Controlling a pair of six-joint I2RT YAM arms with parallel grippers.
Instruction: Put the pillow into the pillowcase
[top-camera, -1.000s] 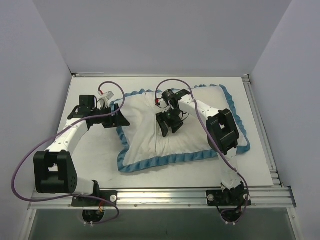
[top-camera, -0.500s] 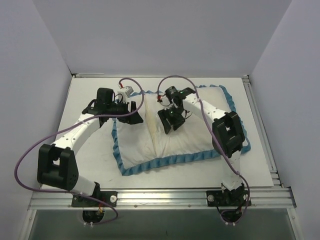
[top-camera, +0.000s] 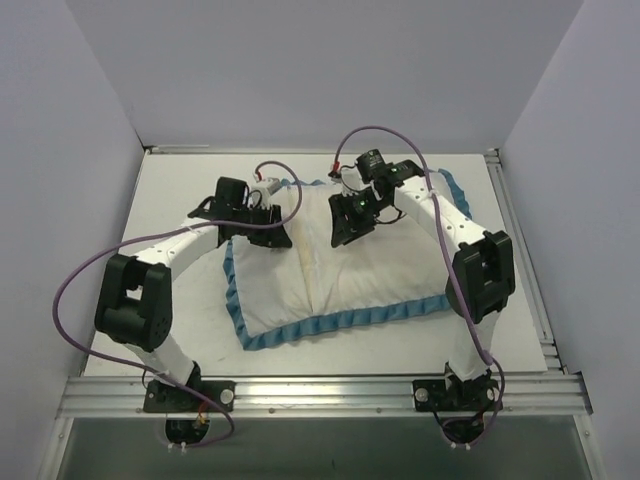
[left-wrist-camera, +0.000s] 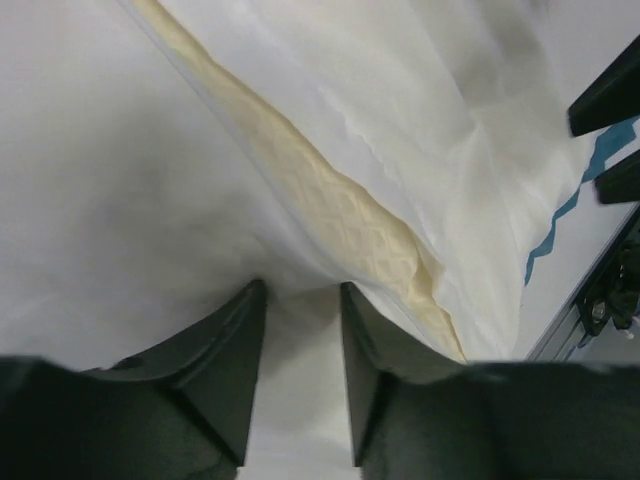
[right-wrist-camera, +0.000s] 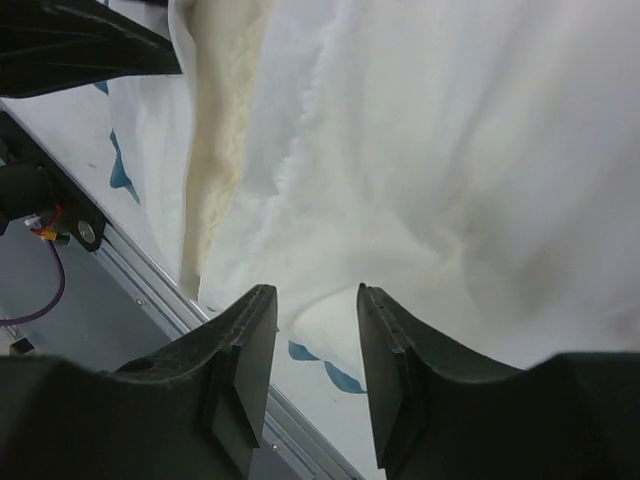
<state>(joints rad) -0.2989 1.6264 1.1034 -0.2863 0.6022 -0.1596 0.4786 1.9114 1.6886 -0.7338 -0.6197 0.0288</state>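
Note:
The pillowcase (top-camera: 375, 265) lies mid-table, white inside showing, teal ruffled trim (top-camera: 330, 322) round its edge. A cream strip of the pillow (top-camera: 300, 250) shows in the gap between two white fabric layers; the rest is covered. My left gripper (top-camera: 263, 230) is at the case's upper left, closing above white fabric (left-wrist-camera: 120, 180), the dimpled pillow edge (left-wrist-camera: 340, 200) just ahead of its tips (left-wrist-camera: 297, 290). My right gripper (top-camera: 348, 228) is over the upper middle; nothing sits between its narrow-set tips (right-wrist-camera: 315, 290). The pillow edge (right-wrist-camera: 215, 130) lies to its left.
The white table (top-camera: 180, 300) is boxed in by walls on three sides. An aluminium rail (top-camera: 320, 385) runs along the near edge and also shows in the right wrist view (right-wrist-camera: 150, 280). Purple cables loop over both arms.
My left gripper has moved right and back. My right gripper has risen. The cream strip has come into view.

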